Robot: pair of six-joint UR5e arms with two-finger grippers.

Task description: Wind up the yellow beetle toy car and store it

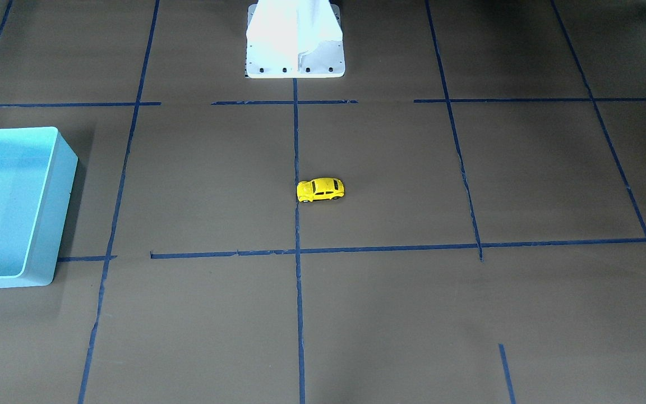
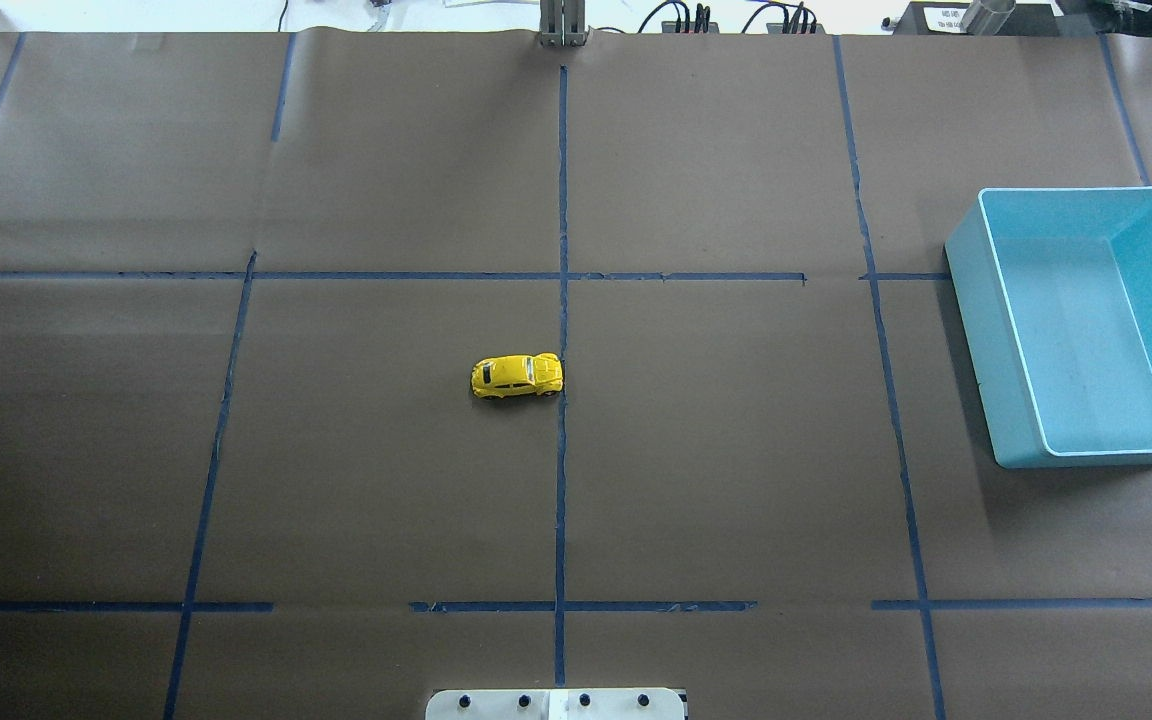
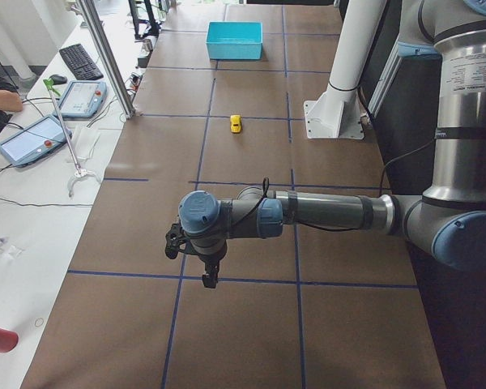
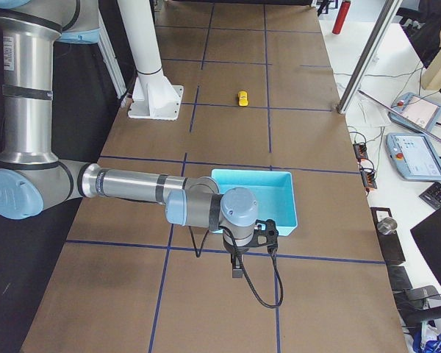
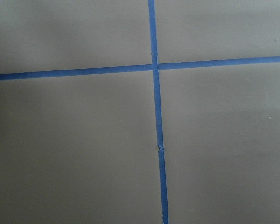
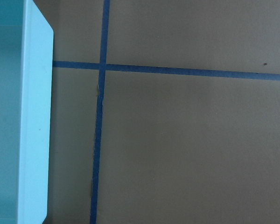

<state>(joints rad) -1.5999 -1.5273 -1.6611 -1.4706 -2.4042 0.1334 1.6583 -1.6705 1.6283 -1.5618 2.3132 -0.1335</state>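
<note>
Yellow beetle toy car (image 2: 517, 376) far from left hand (image 3: 210, 279), right hand (image 4: 237, 271); grip state can't tell.

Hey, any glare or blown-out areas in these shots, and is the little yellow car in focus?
Front-facing view: the white robot base is very bright, its bolt holes still visible; the yellow beetle toy car is crisp. Overhead view: the car is sharp too. Left wrist view: the table paper looks washed-out grey.
</note>
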